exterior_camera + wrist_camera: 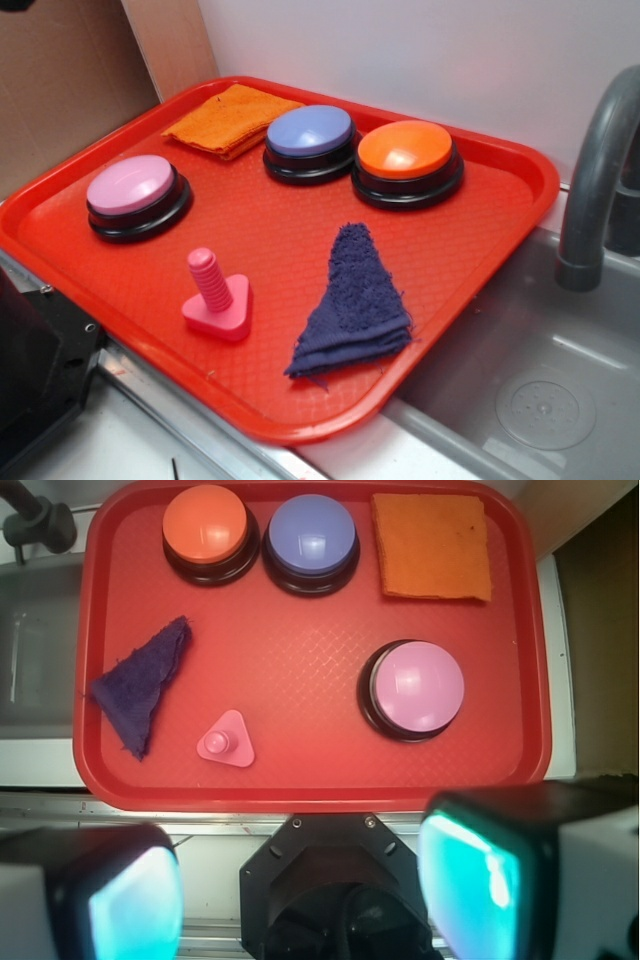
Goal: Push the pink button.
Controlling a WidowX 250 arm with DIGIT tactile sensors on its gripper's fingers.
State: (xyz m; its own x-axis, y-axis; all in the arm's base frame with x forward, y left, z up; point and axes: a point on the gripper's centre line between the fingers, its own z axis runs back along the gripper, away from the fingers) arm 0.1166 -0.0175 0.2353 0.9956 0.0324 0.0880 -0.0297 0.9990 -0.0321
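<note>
Pincer [300,890] spread wide, empty, high above red tray [300,780]; pink button [417,687] ahead, slightly right of it; pink peg [227,741] ahead-left.

1. I see a red plastic tray [520,190] with a fine diamond-textured surface.
2. The round pale pink domed button [132,186] sits on a black ring base.
3. The lavender-blue domed button [309,131] and the bright orange domed button [404,150] have the same black bases.
4. A bright pink threaded peg on a flat pink base [214,296].
5. A folded orange cloth [232,119]; a dark navy fuzzy cloth [355,303].
6. My wrist view shows the fingers [478,883] with glossy teal pads in black-and-white housings.
7. A grey sink [545,375] and a grey faucet [592,180].
</note>
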